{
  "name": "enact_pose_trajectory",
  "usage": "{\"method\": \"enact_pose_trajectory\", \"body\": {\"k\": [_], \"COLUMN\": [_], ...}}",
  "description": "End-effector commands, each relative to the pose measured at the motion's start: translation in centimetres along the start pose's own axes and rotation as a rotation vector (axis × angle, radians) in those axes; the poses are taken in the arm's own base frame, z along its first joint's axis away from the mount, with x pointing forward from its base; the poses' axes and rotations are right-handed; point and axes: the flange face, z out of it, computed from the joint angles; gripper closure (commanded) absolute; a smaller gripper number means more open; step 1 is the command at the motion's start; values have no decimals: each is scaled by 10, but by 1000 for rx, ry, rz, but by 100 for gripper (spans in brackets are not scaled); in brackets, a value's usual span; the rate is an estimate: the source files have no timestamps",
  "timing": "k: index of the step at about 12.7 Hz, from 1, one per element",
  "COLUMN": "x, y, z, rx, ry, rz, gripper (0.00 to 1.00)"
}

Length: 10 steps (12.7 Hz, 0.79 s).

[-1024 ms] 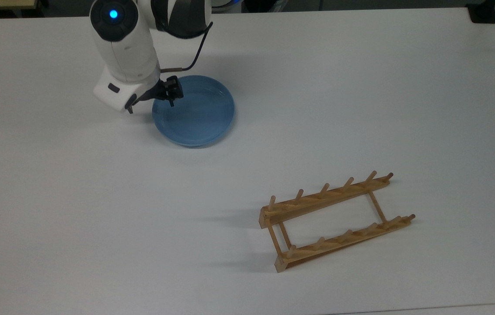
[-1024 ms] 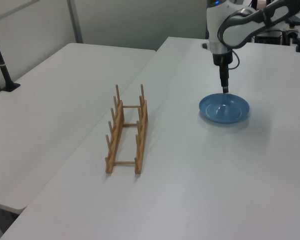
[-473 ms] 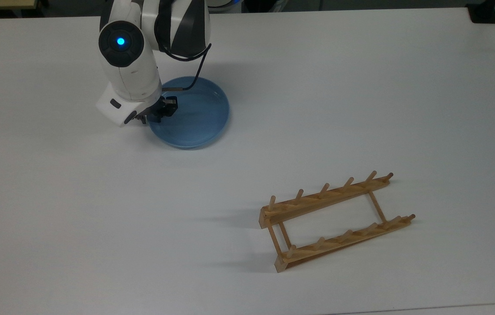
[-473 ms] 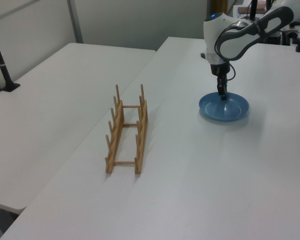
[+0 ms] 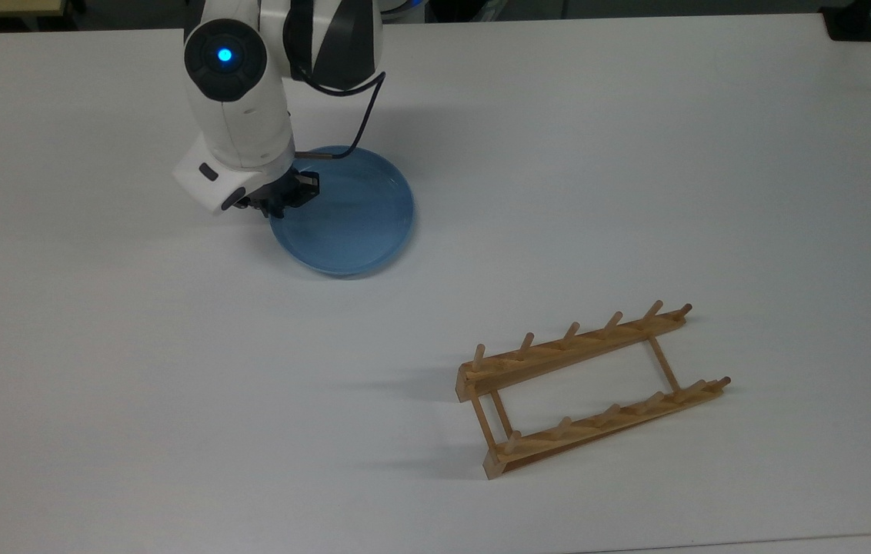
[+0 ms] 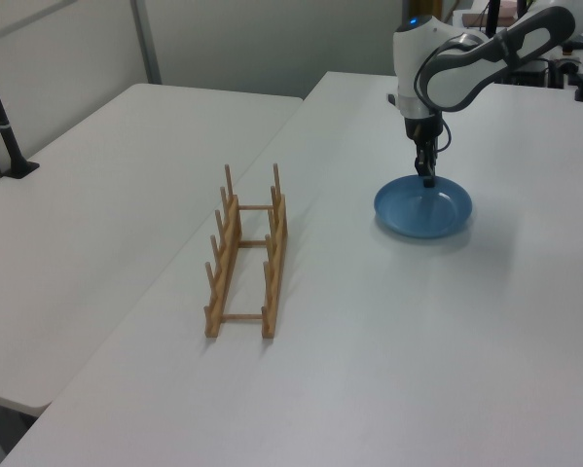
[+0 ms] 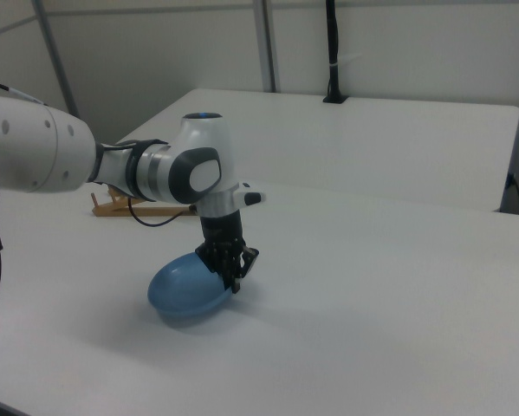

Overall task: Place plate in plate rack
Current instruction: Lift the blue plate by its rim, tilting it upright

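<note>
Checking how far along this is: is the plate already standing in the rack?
No, in the top view the plate is over by the gripper, well apart from the rack, whose pegs hold nothing.

No writing, label, brand, number or sign is showing legibly anywhere in these views.
</note>
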Motion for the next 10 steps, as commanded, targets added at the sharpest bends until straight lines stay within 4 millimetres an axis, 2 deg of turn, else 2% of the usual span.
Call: {"method": "enact_pose_trajectory", "body": {"k": [1, 5, 10], "x": [-4, -9, -4], "y": [-9, -4, -6], "z": [-32, -84, -121], "rx": [-19, -28, -27], "ry": [38, 108, 168], "rz": [23, 30, 39], "gripper": [100, 100, 100]}}
